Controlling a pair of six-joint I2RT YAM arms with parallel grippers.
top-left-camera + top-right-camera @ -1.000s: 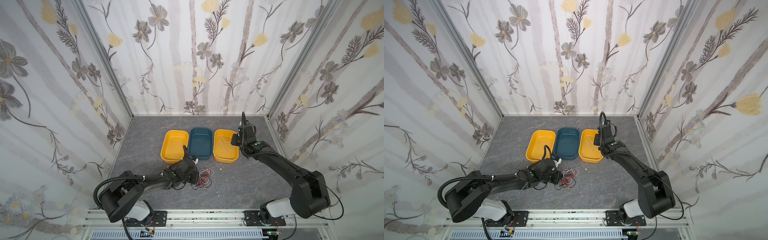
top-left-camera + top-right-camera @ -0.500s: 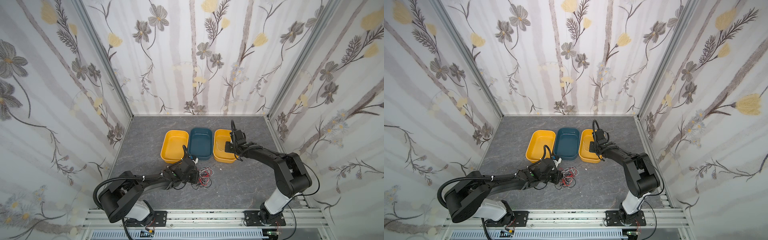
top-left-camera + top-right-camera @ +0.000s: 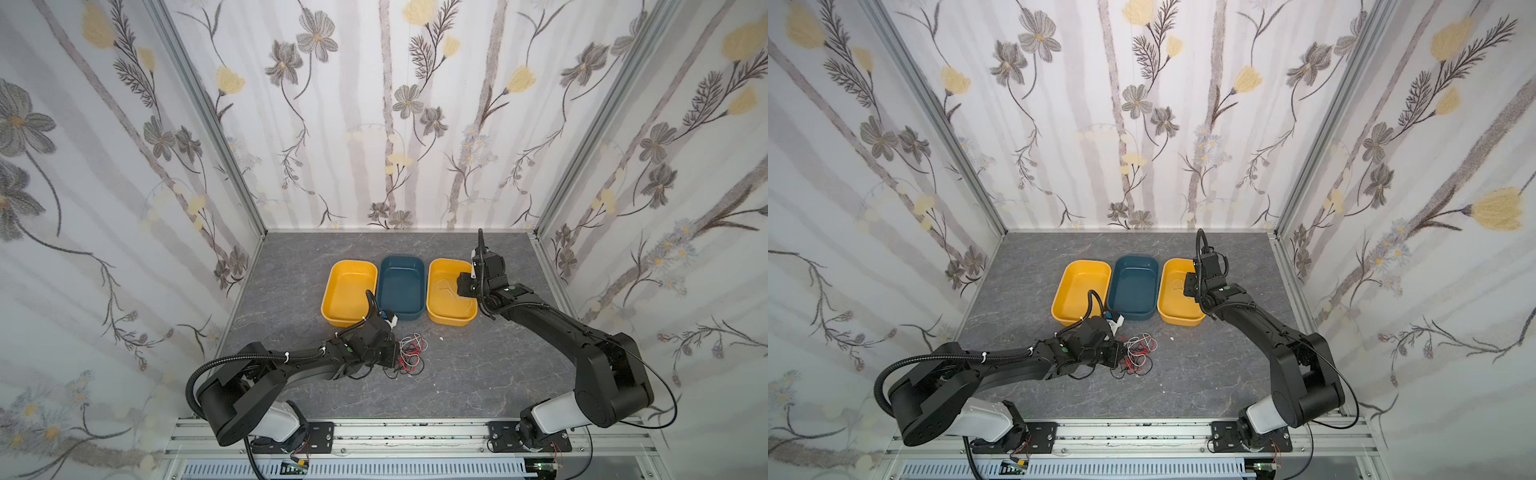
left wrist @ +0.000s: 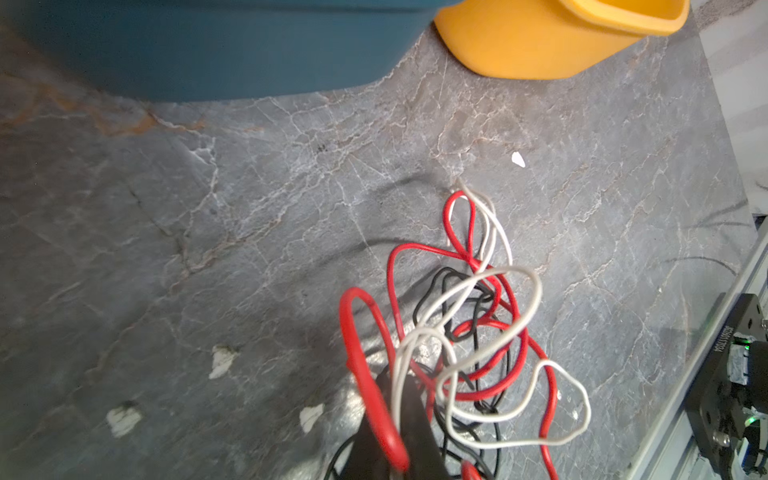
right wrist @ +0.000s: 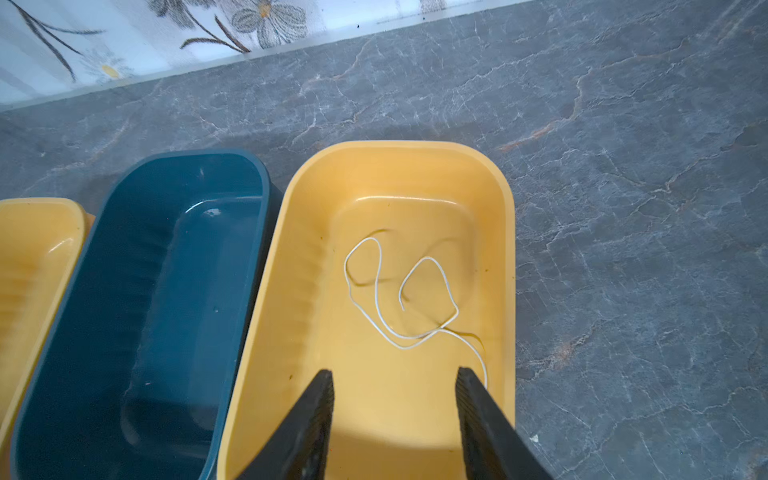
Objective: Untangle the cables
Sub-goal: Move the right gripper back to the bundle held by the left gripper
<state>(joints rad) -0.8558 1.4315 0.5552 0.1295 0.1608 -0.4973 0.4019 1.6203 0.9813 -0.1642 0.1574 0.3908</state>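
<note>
Loosely looped white cable (image 5: pixel 377 286), in yellow bin (image 5: pixel 509 249) (beside blue bin (image 5: pixel 124 249))

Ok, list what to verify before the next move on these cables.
1. White cable lies inside the right yellow bin: ok.
2. Right gripper open, nothing between its jaws: ok.
3. Left gripper shut on the tangle: ok.
4. Which strand it pinches: cannot tell.
5. Red, black and white strands of the tangle separated: not ok.
6. Blue bin free to take a cable: ok.
</note>
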